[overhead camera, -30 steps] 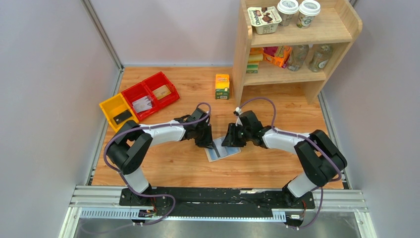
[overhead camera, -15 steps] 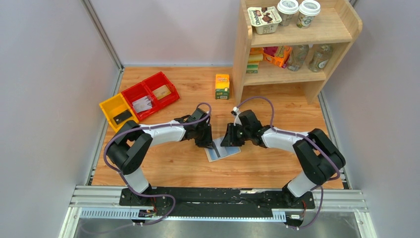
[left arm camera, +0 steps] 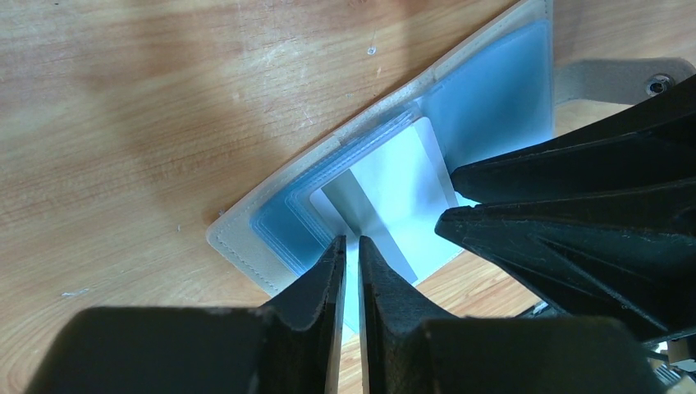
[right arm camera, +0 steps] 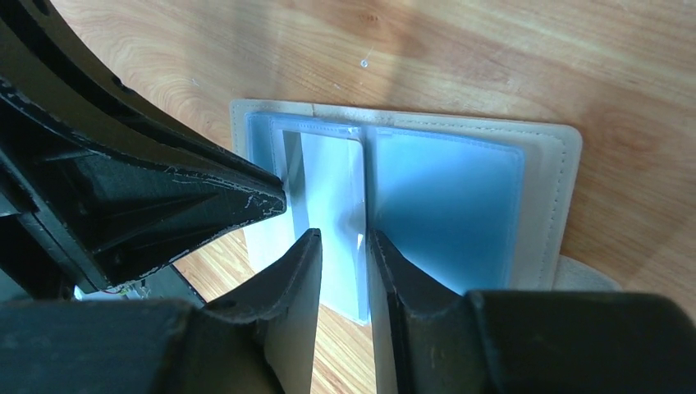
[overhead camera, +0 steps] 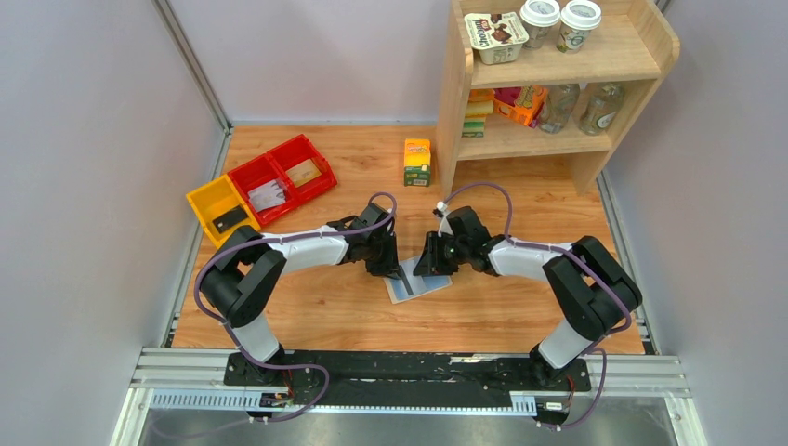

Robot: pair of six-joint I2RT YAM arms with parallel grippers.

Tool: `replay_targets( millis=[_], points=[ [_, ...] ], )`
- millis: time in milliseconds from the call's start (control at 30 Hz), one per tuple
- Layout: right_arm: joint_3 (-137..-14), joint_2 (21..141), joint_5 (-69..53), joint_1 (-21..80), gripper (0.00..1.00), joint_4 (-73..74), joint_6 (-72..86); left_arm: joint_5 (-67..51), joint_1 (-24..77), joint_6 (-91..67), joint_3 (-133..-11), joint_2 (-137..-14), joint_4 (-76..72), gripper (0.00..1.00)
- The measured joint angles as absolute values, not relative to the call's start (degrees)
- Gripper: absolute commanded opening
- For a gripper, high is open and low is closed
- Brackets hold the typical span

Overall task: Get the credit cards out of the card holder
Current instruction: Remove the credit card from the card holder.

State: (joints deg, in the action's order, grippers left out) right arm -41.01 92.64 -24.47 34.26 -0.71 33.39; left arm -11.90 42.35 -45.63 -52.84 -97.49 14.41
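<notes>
1. The card holder (overhead camera: 420,286) is lying spread open on the table (overhead camera: 316,311) at the centre of the top view, its light blue inside facing up, between the 2 grippers.
2. The left gripper (left arm camera: 351,250) is holding its nearly shut fingers at 1 whitish credit card (left arm camera: 402,180) (the one with a grey stripe). The card is sticking partway out of its pocket and is not yet free.
3. The right gripper (right arm camera: 341,246) is straddling a pale leaf near the holder's fold. I cannot tell whether it is pinching the leaf or only pressing on it.
4. By my judgement, the task is sitting at an early stage: 1 card is coming out and none is showing fully free beside the holder.
5. Further clear sleeves are showing layered beside that card, and I cannot tell whether they are hiding more cards.
</notes>
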Motion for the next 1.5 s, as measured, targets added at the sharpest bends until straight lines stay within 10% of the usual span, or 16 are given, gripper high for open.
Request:
replay_targets(
  millis=[567, 900, 1500],
  points=[
    [-40.2, 95.6, -30.5, 32.5, 0.23, -5.9, 34.0, -11.9, 42.3, -45.5, -52.8, -97.5, 14.4, 0.17],
    [-37.4, 96.9, -34.3, 30.4, 0.00, -11.9, 35.8, -11.9, 42.3, -44.8, -52.6, -97.5, 14.5, 0.10],
    [-32.6, 98.9, -45.8, 23.4, 0.01, -23.3, 40.5, -12.8, 42.7, -44.8, -51.6, -97.8, 10.9, 0.00]
  ],
)
